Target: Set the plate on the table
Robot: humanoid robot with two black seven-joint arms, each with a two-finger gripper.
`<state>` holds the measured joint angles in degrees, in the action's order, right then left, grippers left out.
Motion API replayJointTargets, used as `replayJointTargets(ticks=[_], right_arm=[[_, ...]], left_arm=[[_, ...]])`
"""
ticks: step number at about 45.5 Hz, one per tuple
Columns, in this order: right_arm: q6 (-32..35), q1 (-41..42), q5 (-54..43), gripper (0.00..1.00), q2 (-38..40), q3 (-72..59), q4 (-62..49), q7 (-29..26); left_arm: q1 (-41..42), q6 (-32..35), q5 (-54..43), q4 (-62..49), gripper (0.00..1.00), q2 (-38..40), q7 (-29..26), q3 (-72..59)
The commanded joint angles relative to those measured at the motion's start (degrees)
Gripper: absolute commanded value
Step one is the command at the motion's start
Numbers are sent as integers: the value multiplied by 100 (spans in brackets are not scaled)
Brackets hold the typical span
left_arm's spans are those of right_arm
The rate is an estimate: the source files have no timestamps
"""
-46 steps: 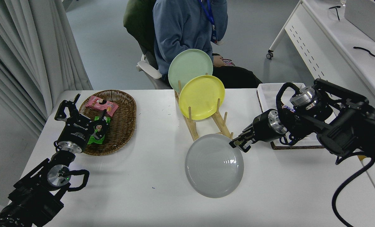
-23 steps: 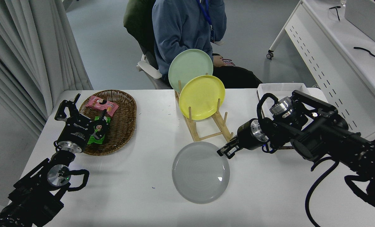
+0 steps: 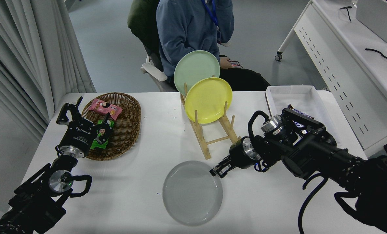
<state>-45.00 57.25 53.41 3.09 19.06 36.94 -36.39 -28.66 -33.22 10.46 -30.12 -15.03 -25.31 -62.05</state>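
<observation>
While the right pincer (image 3: 217,171) pinches the upper-right rim of the grey plate (image 3: 192,192), the plate sits low and center in frame, near the table (image 3: 141,182). Left pincer (image 3: 70,109) is parked at lower left by the wicker basket (image 3: 128,130), fingers spread.

Bare desk (image 3: 131,201) lies open left of the grey plate (image 3: 192,192); behind it, the wooden rack (image 3: 213,130) and wicker basket (image 3: 123,125) block the far side.

Grey floor (image 3: 115,48), pale curtains (image 3: 27,48) left, white desk (image 3: 353,55) right.
</observation>
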Motion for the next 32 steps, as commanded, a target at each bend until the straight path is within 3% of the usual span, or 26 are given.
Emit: replayJointTargets(ticks=[1, 32], right_arm=[[0, -56, -6, 0, -89, 98, -249, 0], [0, -117, -103, 0, -309, 19, -715, 0]], left_arm=[[1, 0, 0, -2, 100, 0, 0, 0], [1, 0, 0, -2, 100, 0, 0, 0]])
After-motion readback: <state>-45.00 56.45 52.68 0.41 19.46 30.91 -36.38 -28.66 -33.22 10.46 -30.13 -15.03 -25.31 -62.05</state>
